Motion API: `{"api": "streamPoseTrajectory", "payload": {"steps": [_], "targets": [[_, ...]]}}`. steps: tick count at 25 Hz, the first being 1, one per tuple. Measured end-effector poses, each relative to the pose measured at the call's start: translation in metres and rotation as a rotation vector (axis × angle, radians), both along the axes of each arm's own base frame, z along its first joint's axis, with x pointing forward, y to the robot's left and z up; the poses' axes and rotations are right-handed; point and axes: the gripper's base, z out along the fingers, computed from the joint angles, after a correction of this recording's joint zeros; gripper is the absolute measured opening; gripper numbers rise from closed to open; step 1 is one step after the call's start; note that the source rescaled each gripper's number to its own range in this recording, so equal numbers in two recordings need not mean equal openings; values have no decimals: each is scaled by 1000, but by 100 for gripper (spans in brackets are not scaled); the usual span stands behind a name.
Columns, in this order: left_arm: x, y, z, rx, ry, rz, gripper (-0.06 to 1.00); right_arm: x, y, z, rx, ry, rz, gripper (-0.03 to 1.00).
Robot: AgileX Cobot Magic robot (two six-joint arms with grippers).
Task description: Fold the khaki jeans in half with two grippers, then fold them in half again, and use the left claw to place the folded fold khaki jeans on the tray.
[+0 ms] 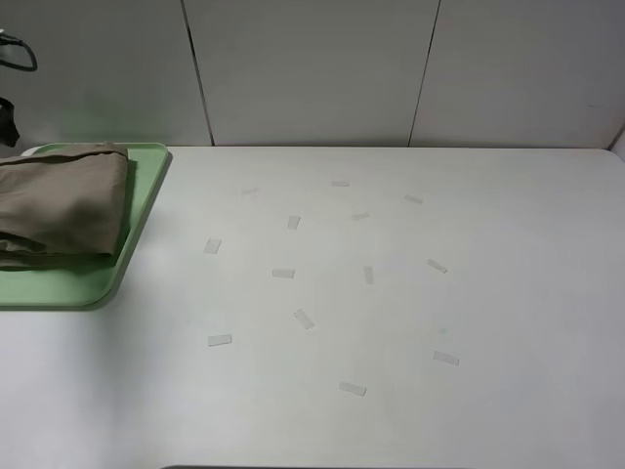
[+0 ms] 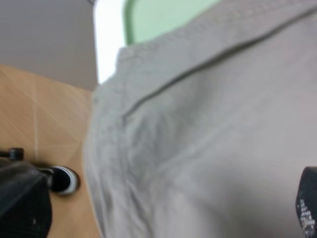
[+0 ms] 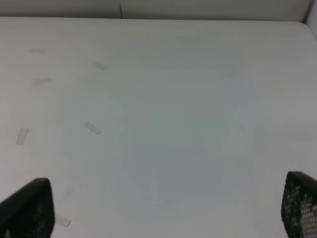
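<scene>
Khaki jeans [image 1: 63, 200]: soft, limp, light; folded on tray [image 1: 146, 195], at nine o'clock. Best pinched at stacked edge. Both grippers spread wide, empty.

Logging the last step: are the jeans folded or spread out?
Folded. The jeans lie as a compact, layered bundle on the tray, stacked edges showing along the near side, the left end reaching over the rim.

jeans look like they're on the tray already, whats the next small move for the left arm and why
Probably lift the left hand straight up and away. The folded khaki jeans already lie on the green tray, the hand is open with cloth right beneath it, and a vertical retreat seems least likely to drag a fold. The right hand hangs open over bare table.
</scene>
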Motion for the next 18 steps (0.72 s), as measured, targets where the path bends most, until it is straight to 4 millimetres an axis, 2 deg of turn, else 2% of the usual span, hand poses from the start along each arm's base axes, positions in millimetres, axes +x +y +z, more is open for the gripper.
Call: {"api": "streamPoseTrajectory", "payload": {"steps": [5, 9, 13, 18], "targets": [[-20, -29, 28, -30, 73, -18, 97, 0, 0, 0, 0, 0, 0, 100], [-45, -48, 54, -69, 131, 15, 96, 0, 0, 0, 0, 0, 0, 100], [-77, -58, 84, -114, 151, 58, 94, 0, 0, 0, 0, 0, 0, 100], [-123, -68, 126, -165, 83, 73, 92, 0, 0, 0, 0, 0, 0, 100]]}}
